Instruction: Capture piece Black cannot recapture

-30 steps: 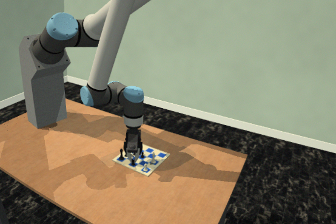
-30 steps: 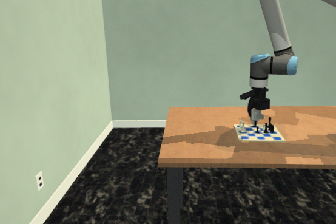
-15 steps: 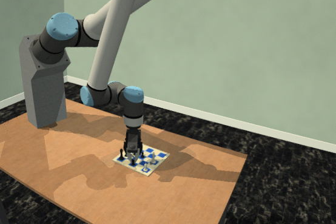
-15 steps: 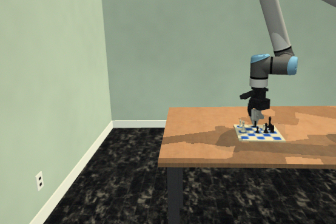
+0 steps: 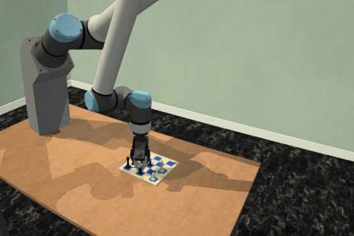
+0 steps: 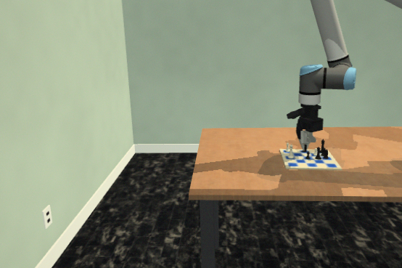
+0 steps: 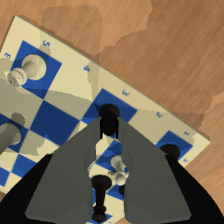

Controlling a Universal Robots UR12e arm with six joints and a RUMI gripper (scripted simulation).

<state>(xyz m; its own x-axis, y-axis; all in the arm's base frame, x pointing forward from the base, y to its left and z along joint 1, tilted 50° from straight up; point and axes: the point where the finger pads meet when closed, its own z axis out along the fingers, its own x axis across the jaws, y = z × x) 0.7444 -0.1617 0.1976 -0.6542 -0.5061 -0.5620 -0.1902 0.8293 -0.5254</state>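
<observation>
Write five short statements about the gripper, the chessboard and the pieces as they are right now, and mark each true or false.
1. The gripper is over the chessboard. True.
2. The jaws are wide open with nothing in them. False: they are shut on a small piece.
3. The chessboard has blue squares. True.
4. The chessboard lies on the floor. False: it lies on the wooden table.
5. All pieces on the board are black. False: white pieces stand there too.

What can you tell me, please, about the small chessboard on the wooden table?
The small square chessboard has blue and cream squares inside a cream border printed with blue numerals. It lies flat on the wooden table, away from the edges. Black and white pieces stand upright on it. The dark gripper hangs over it, fingers closed on a piece I cannot identify.
</observation>
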